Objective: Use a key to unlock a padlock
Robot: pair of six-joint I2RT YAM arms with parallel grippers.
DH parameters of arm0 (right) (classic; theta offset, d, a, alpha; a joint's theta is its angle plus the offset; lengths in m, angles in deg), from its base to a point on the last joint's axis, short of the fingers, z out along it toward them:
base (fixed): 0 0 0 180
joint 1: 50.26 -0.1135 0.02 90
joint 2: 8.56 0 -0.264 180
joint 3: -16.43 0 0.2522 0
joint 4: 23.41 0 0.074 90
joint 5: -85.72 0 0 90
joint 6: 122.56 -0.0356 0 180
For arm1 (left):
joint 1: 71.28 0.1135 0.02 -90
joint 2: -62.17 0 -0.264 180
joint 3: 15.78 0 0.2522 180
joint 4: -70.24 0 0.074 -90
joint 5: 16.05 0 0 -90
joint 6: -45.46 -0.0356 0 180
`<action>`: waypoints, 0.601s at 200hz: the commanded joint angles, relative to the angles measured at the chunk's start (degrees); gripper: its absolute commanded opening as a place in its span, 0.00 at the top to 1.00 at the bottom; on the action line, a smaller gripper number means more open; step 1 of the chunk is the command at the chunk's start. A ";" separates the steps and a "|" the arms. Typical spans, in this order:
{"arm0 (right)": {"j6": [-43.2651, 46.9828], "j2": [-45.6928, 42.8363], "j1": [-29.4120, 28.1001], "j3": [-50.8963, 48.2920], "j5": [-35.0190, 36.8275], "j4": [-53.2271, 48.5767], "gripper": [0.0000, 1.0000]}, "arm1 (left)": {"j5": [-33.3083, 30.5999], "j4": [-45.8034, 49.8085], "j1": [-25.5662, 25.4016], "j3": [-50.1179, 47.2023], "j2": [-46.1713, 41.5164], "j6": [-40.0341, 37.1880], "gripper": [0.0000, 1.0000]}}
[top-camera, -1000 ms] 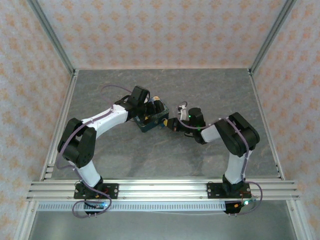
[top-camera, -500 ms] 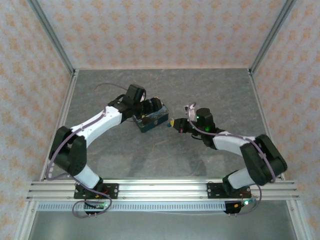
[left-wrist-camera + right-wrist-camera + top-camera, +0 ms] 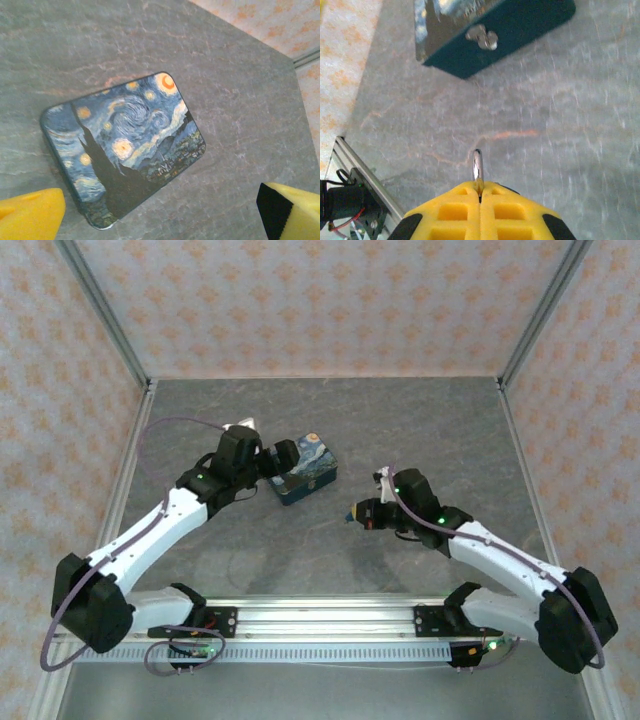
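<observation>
The left claw (image 3: 160, 212) has pulled back off the blue-and-yellow painted rectangular tin (image 3: 125, 150) and gapes wide, empty; the right claw (image 3: 480, 190) pinches the tiny silvery-looped padlock (image 3: 477, 167).

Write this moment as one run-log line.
left gripper: open, beside painted tin | right gripper: shut on silvery metal piece, apart from tin | tin: on table

Overhead rear view of the table (image 3: 420, 420); two close wrist views, painted tin (image 3: 305, 480) in all.
</observation>
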 commanded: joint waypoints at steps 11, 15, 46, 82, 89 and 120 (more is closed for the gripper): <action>-5.05 -2.65 -2.91 0.15 3.87 -10.63 1.00 | -5.87 -2.97 0.18 -3.20 -4.45 -5.49 0.00; -5.53 -2.88 -3.34 -0.02 4.21 -11.34 1.00 | -6.11 -3.32 0.18 -3.58 -4.94 -5.74 0.00; -9.19 -4.05 -5.49 -1.91 5.39 -13.13 1.00 | -7.71 -6.70 0.18 -6.90 -8.94 -8.11 0.00; -9.69 -2.07 -6.44 -1.89 5.87 -15.24 1.00 | -9.88 -8.69 0.29 -9.10 -11.73 -10.42 0.00; -9.69 -1.42 -6.44 -1.98 5.85 -15.12 1.00 | -10.33 -8.60 0.27 -9.02 -11.77 -10.80 0.00; -9.10 3.44 -6.44 -2.25 5.77 -12.92 1.00 | -12.11 -7.88 0.31 -8.49 -11.30 -11.55 0.00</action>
